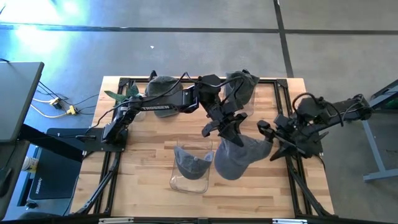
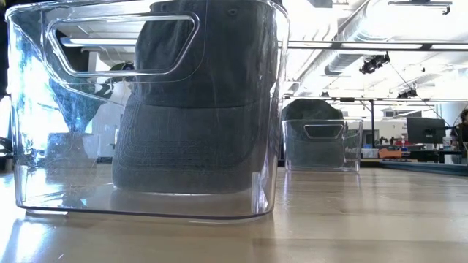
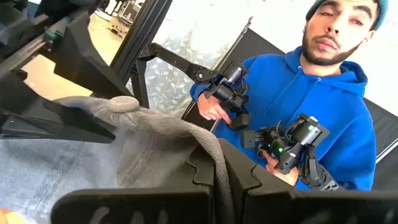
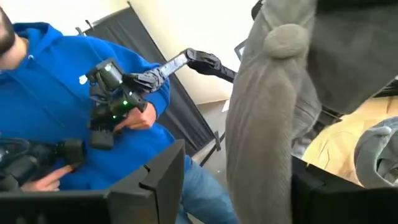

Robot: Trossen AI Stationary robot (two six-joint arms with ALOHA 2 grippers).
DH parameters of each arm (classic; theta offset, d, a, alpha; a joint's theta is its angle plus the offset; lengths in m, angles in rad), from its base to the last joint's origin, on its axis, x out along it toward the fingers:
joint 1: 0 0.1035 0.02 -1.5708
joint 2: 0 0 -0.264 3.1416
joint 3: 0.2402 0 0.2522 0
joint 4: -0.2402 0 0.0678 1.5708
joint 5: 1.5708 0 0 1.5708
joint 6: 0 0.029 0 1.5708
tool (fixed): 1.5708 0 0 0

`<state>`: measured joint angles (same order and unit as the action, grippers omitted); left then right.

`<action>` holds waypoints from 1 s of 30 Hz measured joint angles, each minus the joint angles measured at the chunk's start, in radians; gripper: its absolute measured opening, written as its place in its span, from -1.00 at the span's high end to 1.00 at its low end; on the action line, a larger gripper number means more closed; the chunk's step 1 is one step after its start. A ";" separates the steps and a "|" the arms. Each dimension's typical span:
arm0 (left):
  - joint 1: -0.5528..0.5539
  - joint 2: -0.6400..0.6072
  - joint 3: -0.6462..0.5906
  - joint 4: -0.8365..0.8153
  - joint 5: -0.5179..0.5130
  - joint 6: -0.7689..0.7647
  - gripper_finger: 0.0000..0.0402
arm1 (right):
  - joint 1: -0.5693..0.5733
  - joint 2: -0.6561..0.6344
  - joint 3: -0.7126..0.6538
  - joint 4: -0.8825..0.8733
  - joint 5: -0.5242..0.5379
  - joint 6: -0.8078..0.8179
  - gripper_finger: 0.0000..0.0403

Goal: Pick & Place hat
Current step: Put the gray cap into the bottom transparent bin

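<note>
A grey hat (image 1: 239, 158) hangs under my left gripper (image 1: 227, 130), just right of the near clear bin (image 1: 191, 167), which has another grey hat (image 2: 197, 109) in it. My left gripper (image 3: 217, 168) is shut on the hanging hat (image 3: 143, 143). My right gripper (image 1: 268, 134) is open at the hat's right side. In the right wrist view its fingers (image 4: 155, 180) stand on either side of the hat (image 4: 267, 81). A far clear bin (image 1: 239, 93) also holds a hat (image 2: 314, 109). My left gripper pinches a rolled fold of the hat's cloth (image 3: 214, 146) between its two fingers, coming from the side and pointing level. The hat hangs slack below the fingers, and none of it shows at table height in the low view. My right gripper: I cannot tell whether it touches the hat.
One more grey hat (image 1: 161, 84) lies at the table's far left, by a green plant (image 1: 121, 94). A person in a blue hoodie (image 3: 311, 93) stands beyond the table holding hand controllers. Bare wood (image 1: 149, 149) lies left of the near bin.
</note>
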<state>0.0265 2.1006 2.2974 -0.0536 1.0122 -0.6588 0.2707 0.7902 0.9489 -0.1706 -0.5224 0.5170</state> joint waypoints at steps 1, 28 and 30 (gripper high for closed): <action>0.000 0.000 0.000 -0.001 0.000 0.000 1.00 | -0.003 0.002 0.000 0.000 0.000 -0.007 0.09; 0.134 -0.092 0.001 -0.690 0.198 0.409 1.00 | -0.078 0.201 0.000 0.053 0.378 -0.283 0.97; 0.147 -0.132 -0.002 -0.875 0.074 0.545 1.00 | -0.092 0.210 0.000 0.098 0.394 -0.280 0.96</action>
<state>0.1734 1.9691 2.2959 -0.9283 1.0864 -0.1133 0.1789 1.0006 0.9489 -0.0729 -0.1287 0.2375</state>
